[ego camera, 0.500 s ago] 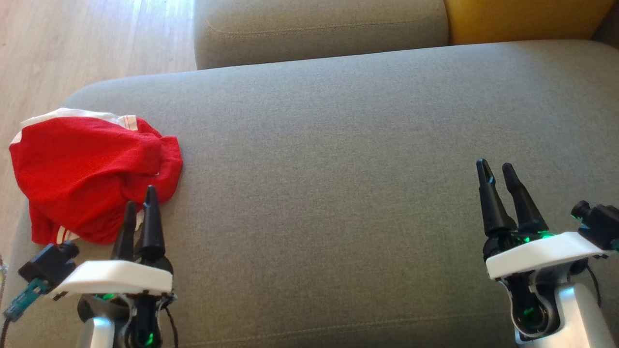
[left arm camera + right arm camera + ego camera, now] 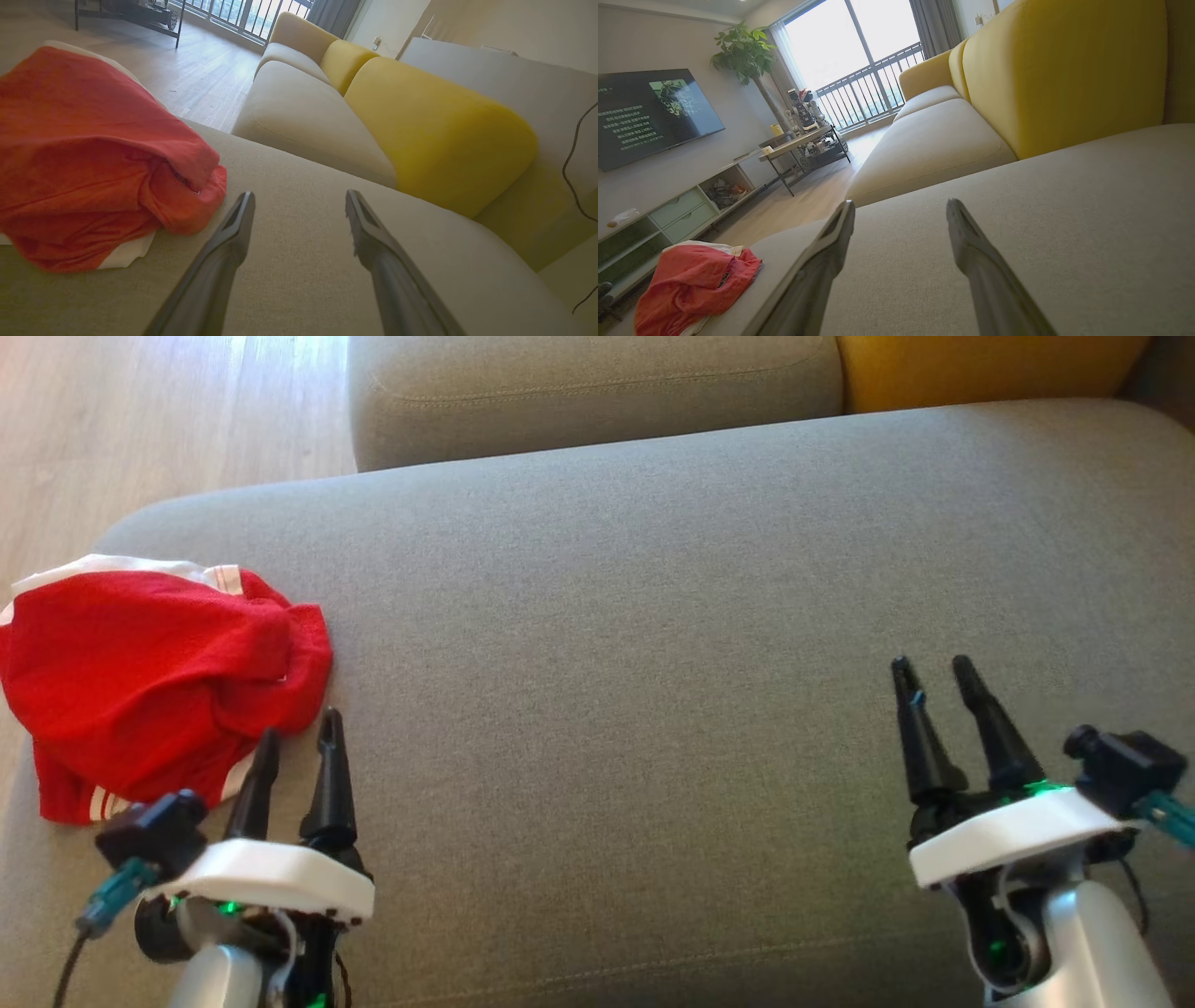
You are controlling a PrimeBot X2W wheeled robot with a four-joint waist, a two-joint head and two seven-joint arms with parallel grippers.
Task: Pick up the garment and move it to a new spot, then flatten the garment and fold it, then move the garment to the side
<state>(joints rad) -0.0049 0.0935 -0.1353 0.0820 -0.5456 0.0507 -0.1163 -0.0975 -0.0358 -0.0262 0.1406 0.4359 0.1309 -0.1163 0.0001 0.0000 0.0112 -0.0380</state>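
Note:
The garment (image 2: 149, 681) is a crumpled red piece with white trim, lying at the left end of the grey sofa cushion (image 2: 653, 616). It also shows in the left wrist view as a red heap (image 2: 88, 154) and small in the right wrist view (image 2: 691, 284). My left gripper (image 2: 301, 733) stands open just right of the garment's near corner, fingers apart with nothing between them (image 2: 299, 200). Far to the right, my right gripper (image 2: 929, 667) is open over bare cushion, also seen with spread fingers (image 2: 901, 210).
A second grey cushion (image 2: 597, 392) and a yellow cushion (image 2: 990, 369) lie beyond the seat. Wooden floor (image 2: 140, 420) runs along the left edge. A TV unit (image 2: 668, 205) and a low table (image 2: 803, 144) stand across the room.
The head camera has shifted, so the whole scene sits a little left and down. My left gripper now stands right of the garment's corner instead of over it.

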